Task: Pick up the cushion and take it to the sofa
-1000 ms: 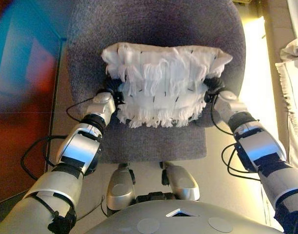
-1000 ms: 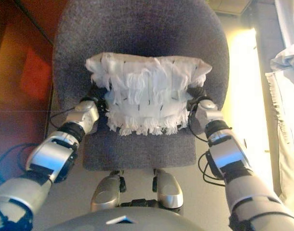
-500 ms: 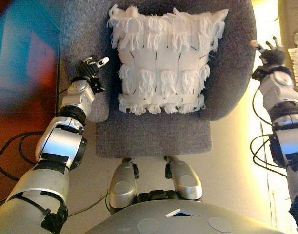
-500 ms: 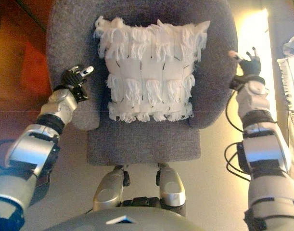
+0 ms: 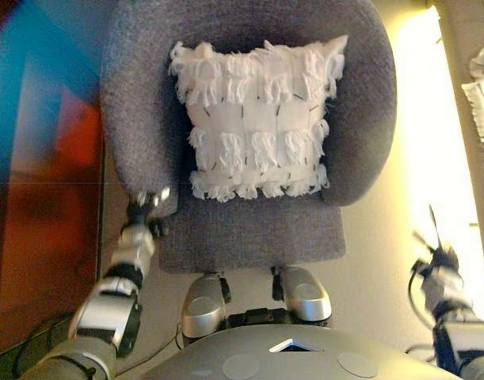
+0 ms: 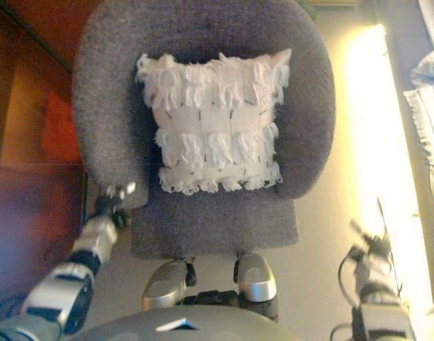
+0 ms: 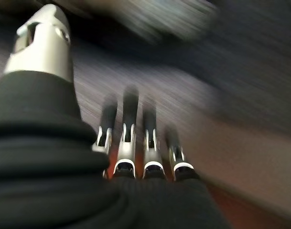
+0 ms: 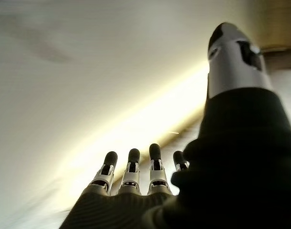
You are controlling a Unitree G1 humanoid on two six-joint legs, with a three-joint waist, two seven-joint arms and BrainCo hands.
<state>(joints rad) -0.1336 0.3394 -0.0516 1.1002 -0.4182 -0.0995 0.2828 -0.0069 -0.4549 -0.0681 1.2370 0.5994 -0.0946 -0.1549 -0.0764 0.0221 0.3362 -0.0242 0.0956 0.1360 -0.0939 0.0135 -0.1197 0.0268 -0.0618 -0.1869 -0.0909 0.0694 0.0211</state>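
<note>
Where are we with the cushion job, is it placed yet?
Placement looks done: the white fringed cushion stands against the back of the grey upholstered armchair, the only seat in view. Nothing is in hand: the left hand sits open at the armrest's front corner, and the right hand is open over the floor. Nothing visible is left.

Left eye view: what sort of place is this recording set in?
Probably a living room: a grey upholstered armchair holding a white fringed cushion, and pale fringed fabric at the right edge.
</note>
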